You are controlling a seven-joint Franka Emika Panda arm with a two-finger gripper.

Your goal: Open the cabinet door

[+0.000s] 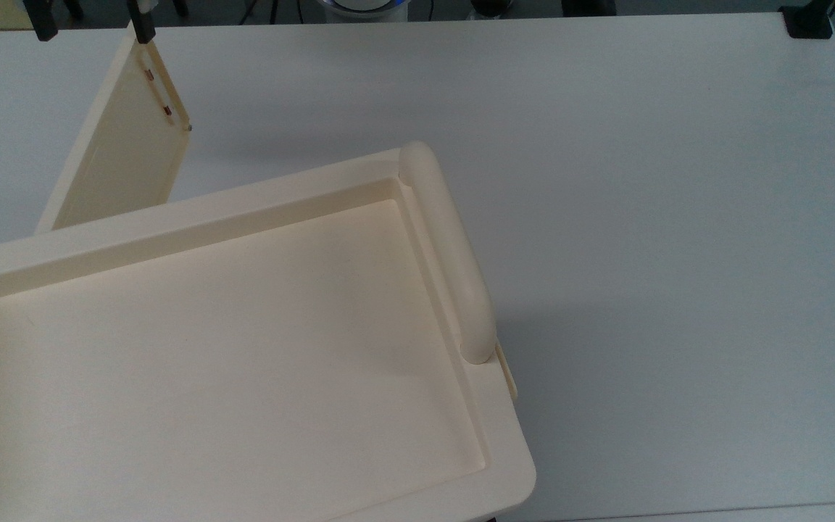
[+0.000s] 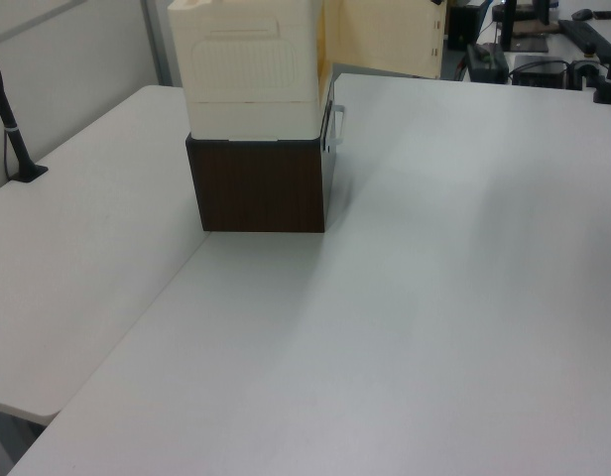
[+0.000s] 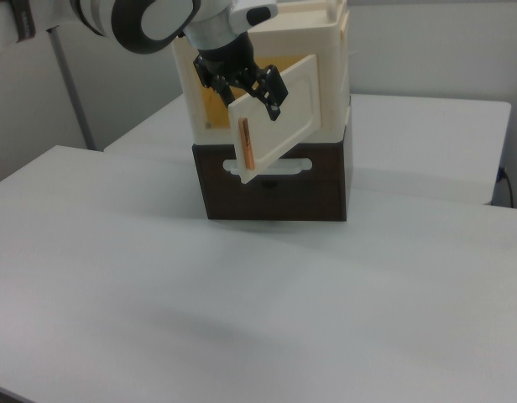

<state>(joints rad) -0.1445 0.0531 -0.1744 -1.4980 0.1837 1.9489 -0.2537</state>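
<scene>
The cream cabinet [image 1: 229, 341] fills the top view's lower left, with its recessed top and a thick rounded bar [image 1: 446, 246]. The cabinet door [image 1: 124, 138] stands swung out from it toward the top view's upper left, two reddish dots near its free edge. In the right view the cabinet door [image 3: 279, 105] angles outward with an orange strip on its edge. My gripper [image 1: 93, 22] is open. One black finger [image 1: 143, 23] is at the door's far corner, the other off to the top view's left. In the right view my gripper [image 3: 246, 92] is at the door's upper edge.
The cabinet [image 2: 251, 69] rests on a dark brown box [image 2: 261, 183] on a white table [image 1: 642, 217]. A black clamp [image 1: 809, 22] sits at the top view's upper right corner. A black post [image 2: 13, 129] stands at the left view's left.
</scene>
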